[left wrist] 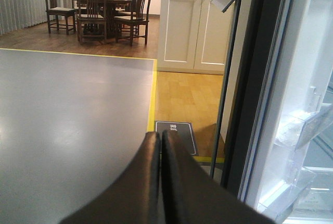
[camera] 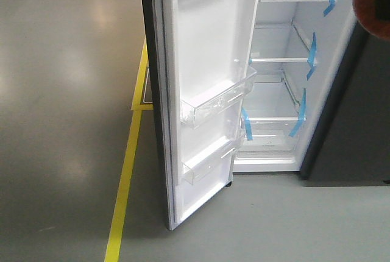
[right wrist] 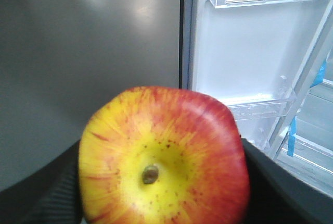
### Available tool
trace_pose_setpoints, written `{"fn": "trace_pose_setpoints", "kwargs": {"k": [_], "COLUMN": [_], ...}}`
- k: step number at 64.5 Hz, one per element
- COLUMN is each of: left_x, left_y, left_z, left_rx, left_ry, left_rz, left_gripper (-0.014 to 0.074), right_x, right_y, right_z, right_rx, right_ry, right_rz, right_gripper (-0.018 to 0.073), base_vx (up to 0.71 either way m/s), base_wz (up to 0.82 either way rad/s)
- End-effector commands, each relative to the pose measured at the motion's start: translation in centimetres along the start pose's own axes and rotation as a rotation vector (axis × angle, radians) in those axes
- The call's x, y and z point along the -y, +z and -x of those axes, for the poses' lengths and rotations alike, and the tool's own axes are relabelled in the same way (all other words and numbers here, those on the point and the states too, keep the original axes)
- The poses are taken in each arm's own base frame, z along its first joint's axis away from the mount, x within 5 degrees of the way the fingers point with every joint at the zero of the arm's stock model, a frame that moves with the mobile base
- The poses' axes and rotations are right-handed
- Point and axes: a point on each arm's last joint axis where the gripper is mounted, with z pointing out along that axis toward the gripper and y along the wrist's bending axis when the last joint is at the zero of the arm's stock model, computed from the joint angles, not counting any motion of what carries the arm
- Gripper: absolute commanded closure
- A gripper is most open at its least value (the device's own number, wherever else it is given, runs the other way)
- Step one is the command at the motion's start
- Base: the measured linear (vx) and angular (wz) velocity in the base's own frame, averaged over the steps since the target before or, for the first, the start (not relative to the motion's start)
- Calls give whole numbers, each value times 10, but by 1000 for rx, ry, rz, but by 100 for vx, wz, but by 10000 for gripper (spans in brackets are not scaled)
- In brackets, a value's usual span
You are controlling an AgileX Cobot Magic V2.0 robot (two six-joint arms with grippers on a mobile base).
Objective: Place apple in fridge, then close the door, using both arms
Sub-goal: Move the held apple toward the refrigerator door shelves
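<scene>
The red-and-yellow apple [right wrist: 164, 156] fills the right wrist view, clamped between my right gripper's black fingers [right wrist: 57, 193], stem dimple facing the camera. In the front view it shows as a red blur [camera: 373, 3] at the top right edge, in front of the fridge [camera: 280, 91], which is white inside with shelves and blue tape strips. The door [camera: 201, 91] stands wide open, its white lining and clear bins facing me; it also shows in the right wrist view [right wrist: 250, 52]. My left gripper [left wrist: 160, 135] is shut and empty, left of the door's dark edge [left wrist: 255, 94].
A yellow floor line [camera: 128, 170] runs left of the door. A dark grey panel [camera: 353, 122] stands right of the fridge opening. In the left wrist view, a dining table with chairs [left wrist: 99, 10], white cabinet doors [left wrist: 197, 21] and a dark floor mat [left wrist: 176, 133] lie beyond.
</scene>
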Motion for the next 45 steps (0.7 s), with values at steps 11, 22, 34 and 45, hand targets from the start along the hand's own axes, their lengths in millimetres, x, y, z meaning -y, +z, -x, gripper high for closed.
{"fn": "trace_pose_setpoints", "kwargs": {"k": [11,22,34,45], "left_x": [-1,-1,-1,-1], "left_y": [0,0,0,0], "left_z": [-2,-2,-2,-2], "left_rx": [53,53,53,53], "left_ry": [-12,-12,-12,-12], "left_rz": [-7,-7,-7,-7], "left_gripper": [603,603,603,603], "right_x": [-5,-5,-5,-5], "right_y": [-9,-9,-9,-9], "right_z": [12,12,12,12], "right_rx": [107,107,107,107], "right_ry": [-9,-9,-9,-9], "right_rz": [-8,-8,-8,-8], "right_gripper": [566,566,566,566], "base_vx": [12,11,11,11], "base_wz": [-1,-1,0,1]}}
